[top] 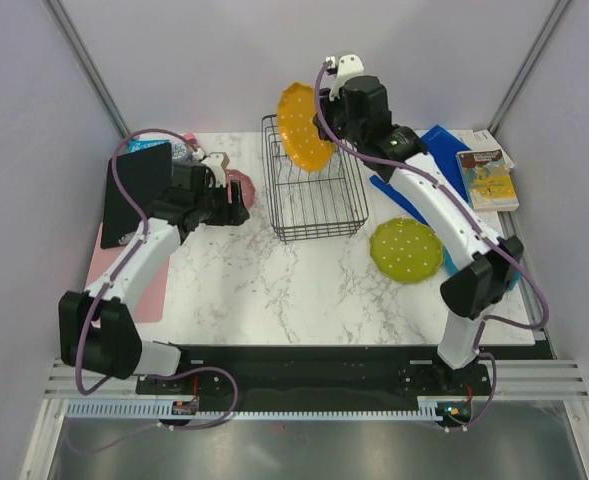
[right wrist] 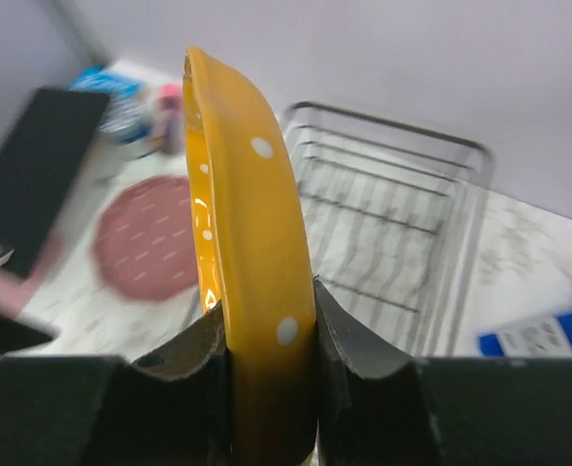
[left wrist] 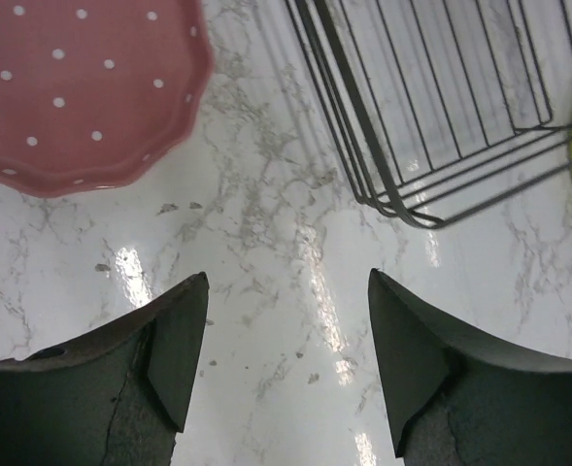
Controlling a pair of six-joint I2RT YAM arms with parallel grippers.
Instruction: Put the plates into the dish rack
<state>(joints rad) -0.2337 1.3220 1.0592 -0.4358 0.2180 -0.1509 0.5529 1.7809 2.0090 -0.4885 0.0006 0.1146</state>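
Top external view: The right claw [top: 326, 120] is clamped on the rim of the orange-yellow plate [top: 305, 126], which it holds on edge, tilted, above the far end of the dish rack [top: 314, 192]. The rack stands on the marble surface [top: 274, 290] with no plate seen in it. The lime green plate [top: 406, 250] lies flat on the surface, to the right of the rack and apart from it. The left claw [top: 232, 197] hovers well above the surface, left of the rack, with the pink plate [top: 242, 184] partly hidden behind it. A black tablet [top: 134, 188] stands at the far left.

Left wrist view: The left claw [left wrist: 287, 277] is spread wide and grips nothing; only bare surface shows between its jaws. The pink plate [left wrist: 72, 87] lies flat, upper left. A corner of the rack [left wrist: 431, 107] shows upper right.

Right wrist view: The right claw [right wrist: 268, 306] pinches the orange-yellow plate [right wrist: 247, 194] edge-on, a jaw on each face. The rack [right wrist: 383, 194] lies beyond and below; the pink plate [right wrist: 145, 238] shows blurred at left.
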